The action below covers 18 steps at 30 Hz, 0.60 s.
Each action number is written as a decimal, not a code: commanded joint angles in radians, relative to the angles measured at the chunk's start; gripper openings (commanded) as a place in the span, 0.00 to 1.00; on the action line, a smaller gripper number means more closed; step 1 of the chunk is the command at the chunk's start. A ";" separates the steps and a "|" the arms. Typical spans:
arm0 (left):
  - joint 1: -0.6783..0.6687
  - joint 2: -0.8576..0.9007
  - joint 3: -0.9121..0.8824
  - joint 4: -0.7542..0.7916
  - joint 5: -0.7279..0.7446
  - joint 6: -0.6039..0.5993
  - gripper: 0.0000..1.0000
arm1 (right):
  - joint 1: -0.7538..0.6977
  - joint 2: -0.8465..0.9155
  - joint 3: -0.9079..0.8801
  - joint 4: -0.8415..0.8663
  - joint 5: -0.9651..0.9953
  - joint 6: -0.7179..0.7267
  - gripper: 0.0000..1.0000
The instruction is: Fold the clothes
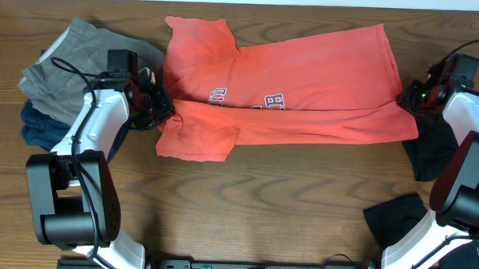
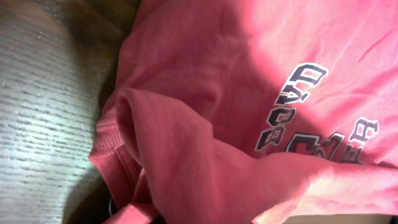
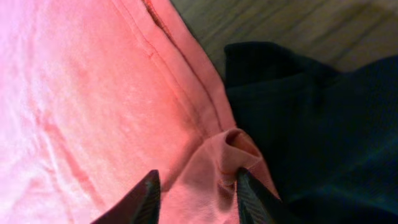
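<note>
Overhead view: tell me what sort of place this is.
Probably a robotics lab bench for laundry folding: a wooden table, a left arm and right arm, a coral T-shirt spread between them, grey garments heaped aside.

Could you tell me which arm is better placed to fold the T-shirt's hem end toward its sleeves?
Probably the right. The right gripper sits at the hem end of the coral-red T-shirt, fingers open around bunched fabric there; the left gripper is at the opposite sleeve end.
</note>
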 commanded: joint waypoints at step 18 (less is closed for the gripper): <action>0.007 0.005 0.000 -0.014 -0.008 -0.011 0.17 | -0.188 -0.173 -0.010 -0.286 0.074 -0.096 0.01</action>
